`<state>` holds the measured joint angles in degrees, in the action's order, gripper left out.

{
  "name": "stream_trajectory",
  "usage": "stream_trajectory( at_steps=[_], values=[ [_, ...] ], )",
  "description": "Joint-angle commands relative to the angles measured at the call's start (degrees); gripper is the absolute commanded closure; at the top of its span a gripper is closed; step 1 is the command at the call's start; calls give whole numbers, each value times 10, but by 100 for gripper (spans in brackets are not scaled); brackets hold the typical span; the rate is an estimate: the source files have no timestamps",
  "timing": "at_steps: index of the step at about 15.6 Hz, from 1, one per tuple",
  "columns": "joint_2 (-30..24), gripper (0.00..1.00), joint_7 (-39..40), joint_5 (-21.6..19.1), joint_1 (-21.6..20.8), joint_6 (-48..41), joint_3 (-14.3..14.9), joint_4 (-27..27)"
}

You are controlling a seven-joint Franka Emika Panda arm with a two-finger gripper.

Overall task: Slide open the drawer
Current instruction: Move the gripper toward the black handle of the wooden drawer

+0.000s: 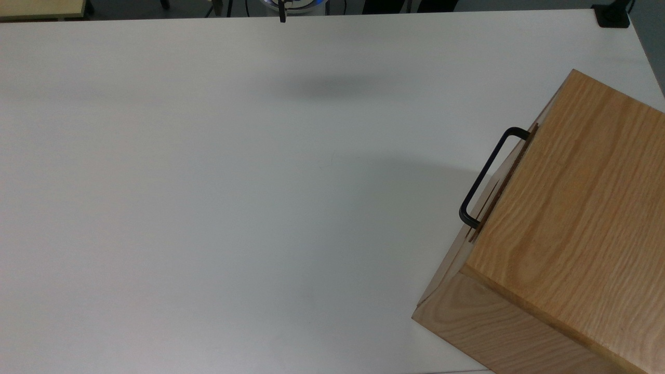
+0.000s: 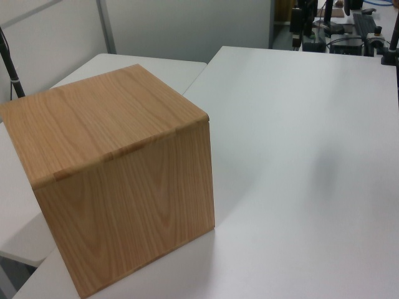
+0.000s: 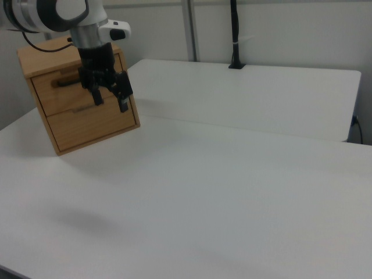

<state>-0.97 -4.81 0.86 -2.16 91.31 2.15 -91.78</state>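
The drawer's flat oak front [image 3: 55,96] sits in the upper half of an oak cabinet [image 3: 93,127] at the right view's far left, and it looks shut. Its black bar handle [image 1: 488,176] sticks out from the cabinet [image 1: 582,208] at the top view's right. My gripper [image 3: 111,104] hangs open with nothing between its fingers. In the right view it overlaps the cabinet front and hides part of the handle [image 3: 63,83]. A black fingertip [image 1: 282,14] at the top view's upper edge places the gripper far from the handle. The left view has one of the cabinet's plain sides [image 2: 112,187].
The white table [image 1: 208,208] stretches wide around the cabinet, which stands near the top view's lower right corner. A black clamp [image 1: 613,15] sits at the far corner, and a black post [image 3: 235,35] rises beyond the table. A second white table [image 2: 156,68] adjoins.
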Motion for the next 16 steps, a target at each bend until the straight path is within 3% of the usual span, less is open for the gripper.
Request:
stream_trajectory(
  at_steps=[1, 16],
  values=[
    [0, 0, 0, -8, 0, 4, 1, -2],
    [26, 0, -24, -9, 8, 5, 1, 3]
  ],
)
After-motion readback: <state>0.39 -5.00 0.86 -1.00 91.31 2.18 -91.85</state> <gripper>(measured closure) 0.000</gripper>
